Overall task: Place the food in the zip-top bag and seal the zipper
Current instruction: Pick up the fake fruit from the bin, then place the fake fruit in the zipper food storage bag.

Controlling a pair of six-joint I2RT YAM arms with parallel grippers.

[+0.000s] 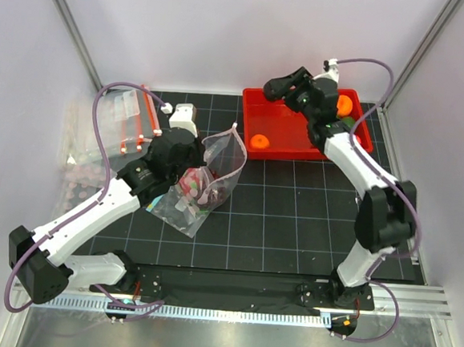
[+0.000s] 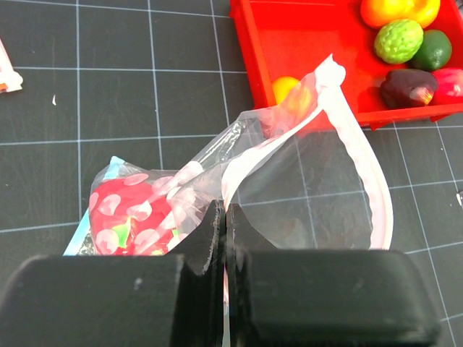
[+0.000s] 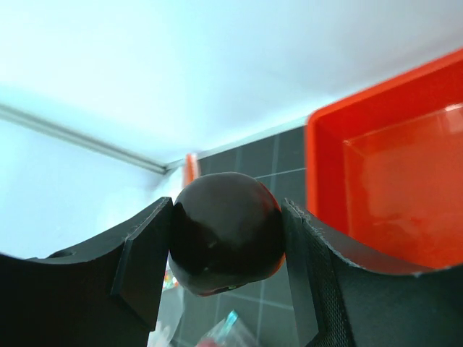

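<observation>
The dotted zip-top bag (image 1: 213, 174) lies on the black mat left of centre, its mouth lifted and open. My left gripper (image 1: 195, 156) is shut on the bag's rim, as the left wrist view shows (image 2: 221, 217). The pink zipper strip (image 2: 365, 163) curves around the open mouth. The pink dragon fruit (image 2: 126, 217) sits inside the bag. My right gripper (image 1: 272, 87) hovers over the red tray's far left corner, shut on a dark round fruit (image 3: 226, 233) with a reddish underside. A dark purple fruit (image 2: 406, 87) and a red fruit (image 2: 450, 85) lie in the tray.
The red tray (image 1: 299, 135) stands at the back right and holds an orange fruit (image 1: 259, 141), a bumpy green one (image 2: 398, 40) and a dark green one (image 2: 436, 49). Other clear bags (image 1: 127, 121) lie at the back left. Frame posts and walls close in both sides.
</observation>
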